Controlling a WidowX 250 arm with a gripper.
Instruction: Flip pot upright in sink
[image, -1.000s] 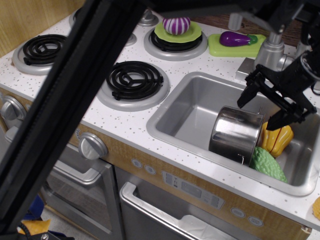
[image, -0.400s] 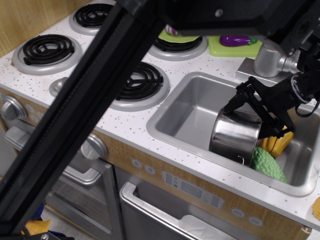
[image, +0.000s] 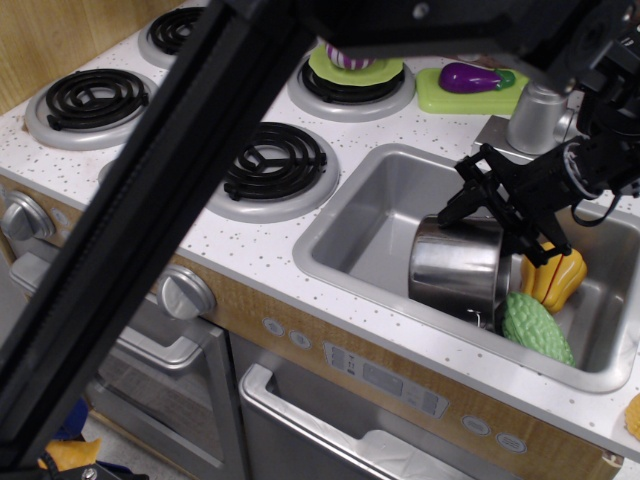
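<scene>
Since a second ago the gripper (image: 500, 215) has dropped from above the sink (image: 380, 190) down onto the top edge of the pot (image: 458, 268), and the pot has shifted slightly toward the left of the frame. We see the pot lying tilted in the middle of the sink, right of centre in the picture, its mirror side toward us, leaning against the yellow ribbed vegetable (image: 556, 277) and touching the green bumpy vegetable (image: 536, 327) at lower right.

The jaws are spread, one finger at the pot's upper left edge and the other at its upper right; we judge them not yet clenched on anything.

We think the main risk is a slip: the wall is shiny and curved, so a shallow pinch could let the pot roll or pop out. The two vegetables crowd its right side and may jam the turn or be pushed around. The faucet base (image: 535, 118) stands just behind the gripper and could be struck.

Counting on the desk: one pot, one sink, four coil burners (image: 270, 160), two vegetables in the basin, one purple eggplant (image: 470, 76) at upper right.
</scene>
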